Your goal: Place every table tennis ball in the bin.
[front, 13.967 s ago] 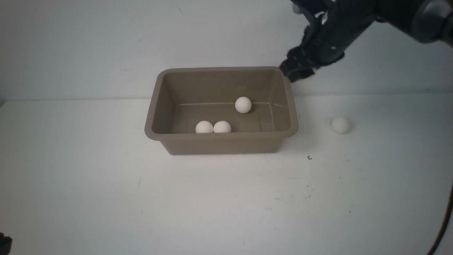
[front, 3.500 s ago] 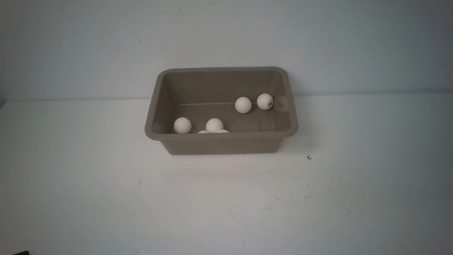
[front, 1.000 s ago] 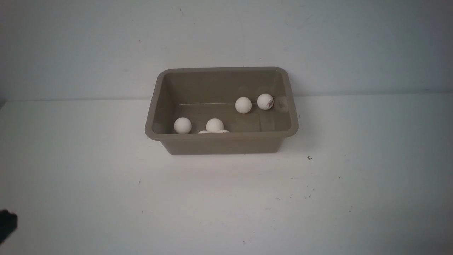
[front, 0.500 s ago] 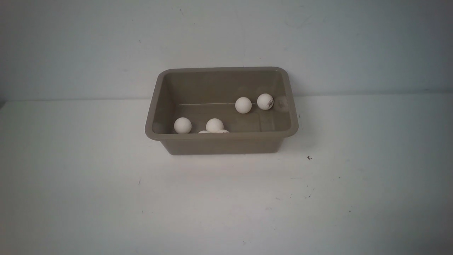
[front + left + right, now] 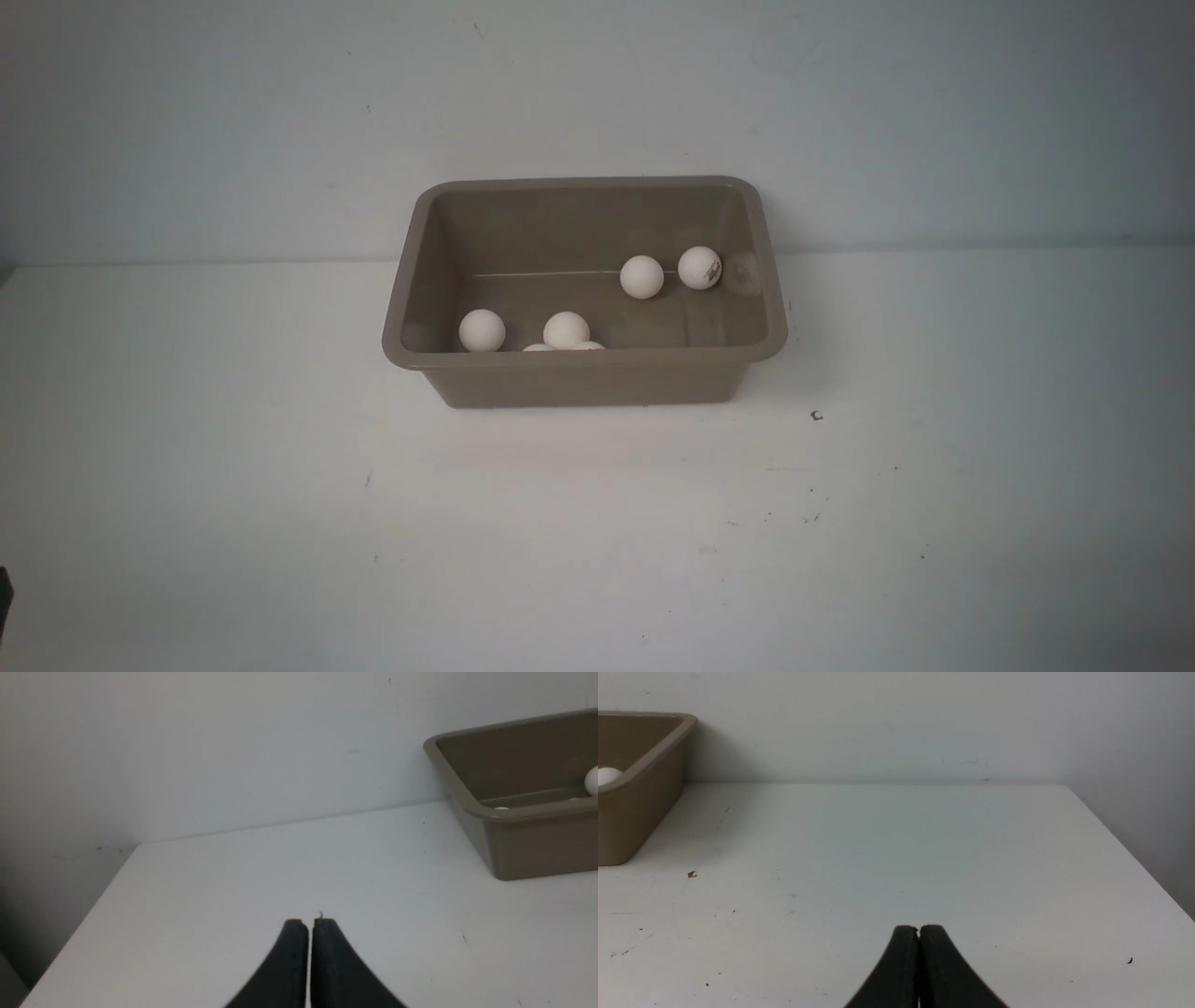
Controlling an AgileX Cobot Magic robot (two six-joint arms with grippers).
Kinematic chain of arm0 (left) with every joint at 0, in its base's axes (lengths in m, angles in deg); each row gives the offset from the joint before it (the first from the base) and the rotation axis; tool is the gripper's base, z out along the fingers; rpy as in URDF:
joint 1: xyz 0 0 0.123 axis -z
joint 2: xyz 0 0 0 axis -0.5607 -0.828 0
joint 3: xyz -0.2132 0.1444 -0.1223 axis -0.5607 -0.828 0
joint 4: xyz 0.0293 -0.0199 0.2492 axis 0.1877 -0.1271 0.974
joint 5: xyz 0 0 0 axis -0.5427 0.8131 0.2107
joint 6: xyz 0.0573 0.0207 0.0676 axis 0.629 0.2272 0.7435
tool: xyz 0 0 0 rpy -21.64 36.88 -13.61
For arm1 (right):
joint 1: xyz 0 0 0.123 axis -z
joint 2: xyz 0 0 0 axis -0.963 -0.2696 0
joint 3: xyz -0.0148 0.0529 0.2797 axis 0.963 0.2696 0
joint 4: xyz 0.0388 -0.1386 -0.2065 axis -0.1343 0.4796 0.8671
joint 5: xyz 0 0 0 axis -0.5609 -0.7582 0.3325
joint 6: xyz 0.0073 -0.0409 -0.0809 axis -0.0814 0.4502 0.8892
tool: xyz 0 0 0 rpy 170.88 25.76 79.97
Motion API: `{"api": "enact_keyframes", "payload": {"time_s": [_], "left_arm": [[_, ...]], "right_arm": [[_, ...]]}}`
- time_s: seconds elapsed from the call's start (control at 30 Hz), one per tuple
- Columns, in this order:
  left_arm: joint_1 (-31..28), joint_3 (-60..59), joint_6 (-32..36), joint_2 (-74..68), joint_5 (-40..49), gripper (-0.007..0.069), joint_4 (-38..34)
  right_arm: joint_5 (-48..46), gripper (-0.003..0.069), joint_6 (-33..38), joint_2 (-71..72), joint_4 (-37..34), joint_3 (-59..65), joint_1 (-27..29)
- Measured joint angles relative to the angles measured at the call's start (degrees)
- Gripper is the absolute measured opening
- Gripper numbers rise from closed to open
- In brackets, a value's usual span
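- I see the balls (image 5: 642, 277) lying inside the bin (image 5: 583, 378) on the desk (image 5: 597, 523)
- My left fingers (image 5: 295, 952) are pressed together, holding nothing
- My right fingers (image 5: 903, 956) too

I see a rectangular taupe grey-brown plastic bin (image 5: 583, 378) of one plain colour. The small round table tennis balls (image 5: 482, 330) in it are matte white, and one ball (image 5: 699, 268) carries a small dark printed logo. The flat table top (image 5: 597, 523) is white with tiny dark specks. Both grippers' fingers (image 5: 310, 956) (image 5: 919, 961) are plain black.
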Motion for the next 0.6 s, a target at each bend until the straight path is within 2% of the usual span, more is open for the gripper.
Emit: {"api": "enact_keyframes", "payload": {"time_s": [0.17, 0.43, 0.6], "left_arm": [[0.0, 0.0, 0.95, 5.64, 5.9, -0.0004, 0.18], [0.0, 0.0, 2.97, 6.43, 18.4, -0.0004, 0.4], [0.0, 0.05, 3.01, 6.43, 18.92, -0.0004, 0.4]], "right_arm": [[0.0, -0.0017, 0.0, 0.0, 0.0, 0.0, 0.0], [0.0, -0.0017, 0.0, 0.0, 0.0, 0.0, 0.0], [0.0, -0.0017, 0.0, 0.0, 0.0, 0.0, 0.0]]}}
